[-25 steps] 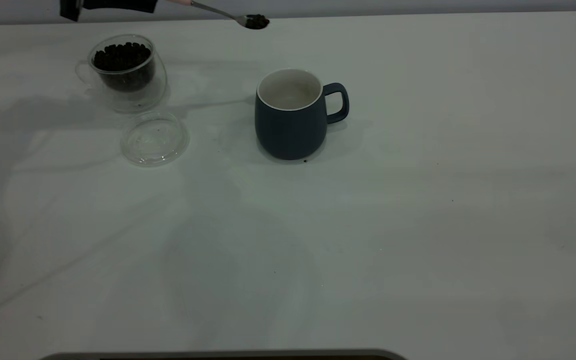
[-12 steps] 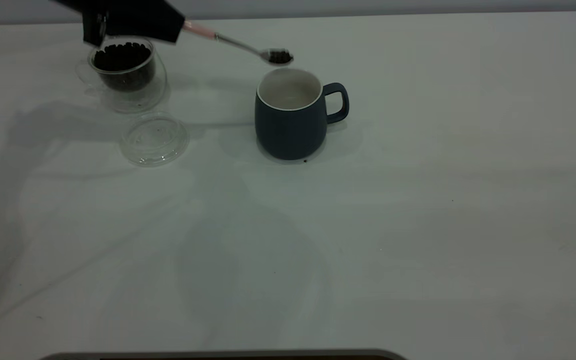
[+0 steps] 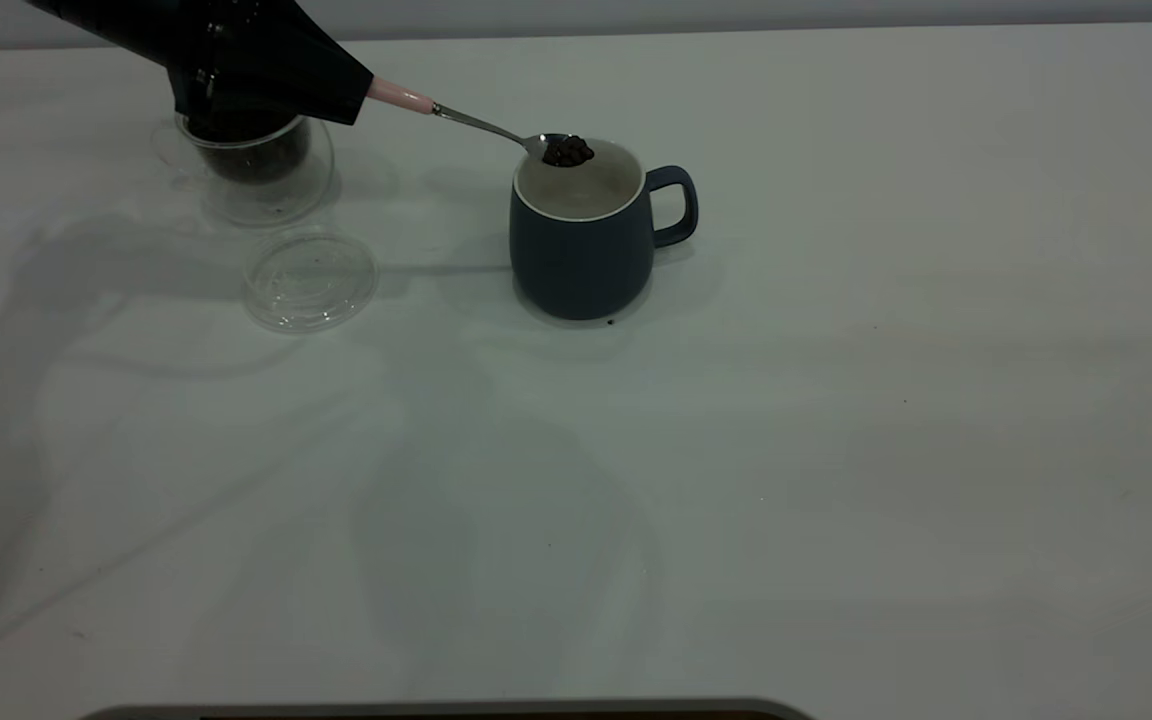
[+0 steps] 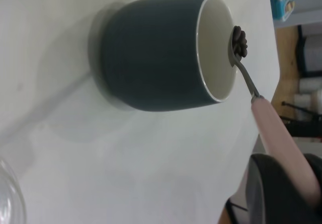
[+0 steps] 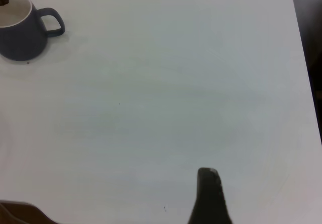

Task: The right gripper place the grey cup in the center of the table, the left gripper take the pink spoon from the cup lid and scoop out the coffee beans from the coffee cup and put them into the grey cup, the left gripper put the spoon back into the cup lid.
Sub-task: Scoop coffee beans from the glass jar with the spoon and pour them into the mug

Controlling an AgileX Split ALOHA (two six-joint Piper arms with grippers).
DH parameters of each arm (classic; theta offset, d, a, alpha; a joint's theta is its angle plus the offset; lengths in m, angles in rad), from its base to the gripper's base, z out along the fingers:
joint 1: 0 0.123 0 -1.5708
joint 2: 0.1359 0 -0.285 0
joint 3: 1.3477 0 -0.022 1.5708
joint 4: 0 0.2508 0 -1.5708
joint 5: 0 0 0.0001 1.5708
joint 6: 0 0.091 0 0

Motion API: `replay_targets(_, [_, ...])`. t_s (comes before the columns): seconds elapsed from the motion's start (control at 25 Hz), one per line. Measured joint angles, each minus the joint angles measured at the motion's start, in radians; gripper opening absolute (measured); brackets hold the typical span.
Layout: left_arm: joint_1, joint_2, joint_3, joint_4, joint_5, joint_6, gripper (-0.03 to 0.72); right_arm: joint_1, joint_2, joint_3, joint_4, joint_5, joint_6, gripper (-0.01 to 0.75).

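From outside, my left pincer is clamping the pink spoon, long axis slanting toward the bench's right edge, coffee beans hovering over the grey cup's far rim. Left wrist: bowl sitting just above the opening. Right wrist: my right pincer is idling well apart; its opening I cannot tell.

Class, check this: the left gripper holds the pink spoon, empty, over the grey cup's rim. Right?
Not quite. The pink spoon is not empty: its bowl carries coffee beans. The left gripper does hold it over the grey cup, as the exterior and left wrist views show.
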Motion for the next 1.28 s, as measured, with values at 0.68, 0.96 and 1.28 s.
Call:
replay_targets(0.68, [-0.039, 0.0, 0.0, 0.003, -0.069, 0.397, 0.127, 0.0, 0.0, 0.0, 0.0, 0.0, 0.0, 0.591])
replay_targets(0.96, [-0.039, 0.0, 0.0, 0.003, -0.104, 0.483, 0.127, 0.0, 0.0, 0.0, 0.0, 0.0, 0.0, 0.591])
replay_targets(1.28, [-0.037, -0.019, 0.0, 0.0, -0.072, 0.496, 0.127, 0.0, 0.0, 0.0, 0.0, 0.0, 0.0, 0.591])
